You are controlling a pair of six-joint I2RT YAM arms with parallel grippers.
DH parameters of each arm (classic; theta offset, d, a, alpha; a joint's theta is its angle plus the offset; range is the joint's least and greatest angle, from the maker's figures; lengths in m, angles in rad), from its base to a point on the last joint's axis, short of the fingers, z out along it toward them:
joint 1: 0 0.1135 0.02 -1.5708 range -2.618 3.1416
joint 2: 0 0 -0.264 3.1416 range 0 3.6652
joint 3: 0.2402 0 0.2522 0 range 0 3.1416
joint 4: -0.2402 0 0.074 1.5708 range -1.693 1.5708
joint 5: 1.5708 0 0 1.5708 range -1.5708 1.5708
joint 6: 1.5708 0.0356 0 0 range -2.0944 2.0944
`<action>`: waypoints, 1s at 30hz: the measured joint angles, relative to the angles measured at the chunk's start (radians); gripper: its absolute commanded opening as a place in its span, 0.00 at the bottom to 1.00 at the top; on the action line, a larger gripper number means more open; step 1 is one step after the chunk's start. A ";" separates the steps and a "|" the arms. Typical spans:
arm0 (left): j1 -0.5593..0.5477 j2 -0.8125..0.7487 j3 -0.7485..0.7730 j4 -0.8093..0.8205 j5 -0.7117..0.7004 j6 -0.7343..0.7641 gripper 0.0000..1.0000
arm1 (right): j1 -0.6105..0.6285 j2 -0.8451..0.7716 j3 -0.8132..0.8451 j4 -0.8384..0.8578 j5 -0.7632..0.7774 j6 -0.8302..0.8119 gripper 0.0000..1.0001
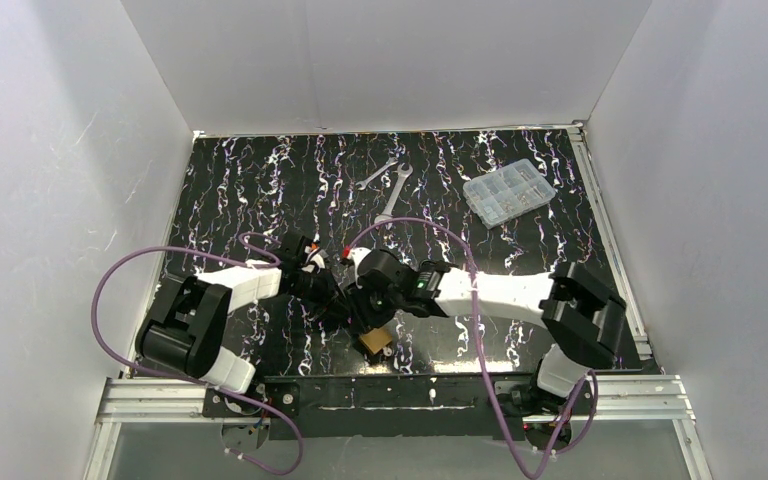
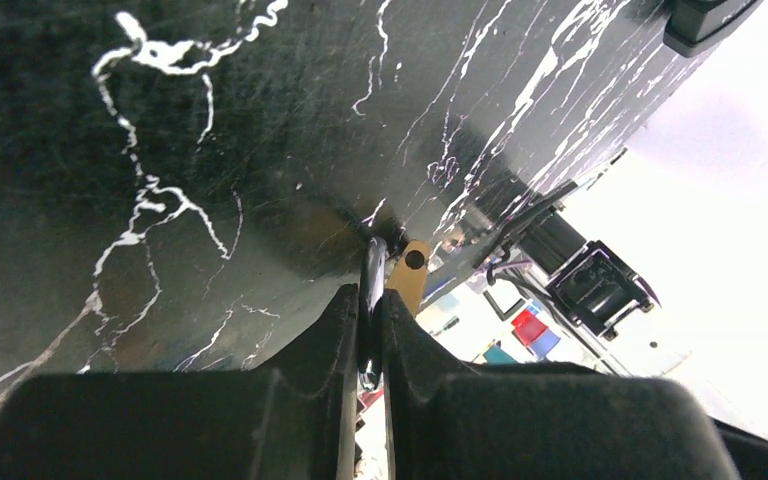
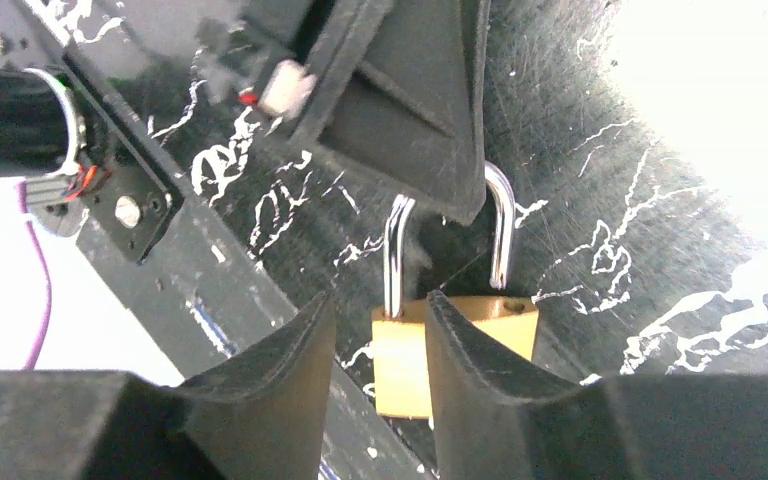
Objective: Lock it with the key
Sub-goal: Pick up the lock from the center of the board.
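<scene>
A brass padlock (image 3: 400, 370) with a silver shackle (image 3: 500, 235) hangs near the table's front edge, and it also shows in the top view (image 1: 375, 342). The shackle is open, with one leg out of its hole. My left gripper (image 2: 368, 310) is shut on the top of the shackle (image 2: 373, 270), with the brass body (image 2: 410, 275) just beyond it. My right gripper (image 3: 378, 320) is open just above the padlock body, which sits partly behind its right finger (image 3: 470, 360). I cannot see any key in these views.
Two wrenches (image 1: 388, 185) lie at the back middle of the black marbled table (image 1: 240, 190). A clear compartment box (image 1: 508, 192) stands at the back right. The aluminium front rail (image 1: 390, 395) runs just below the padlock. White walls enclose three sides.
</scene>
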 measured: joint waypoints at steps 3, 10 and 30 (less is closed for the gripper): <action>-0.002 -0.016 0.000 -0.019 -0.026 -0.015 0.00 | 0.000 -0.076 -0.016 -0.006 0.001 -0.005 0.55; -0.002 -0.069 0.000 -0.050 -0.090 -0.088 0.00 | 0.002 -0.259 -0.110 -0.002 0.051 -0.031 0.62; -0.002 -0.055 0.036 -0.097 -0.105 -0.143 0.00 | 0.251 0.088 0.002 -0.116 0.603 -0.144 0.66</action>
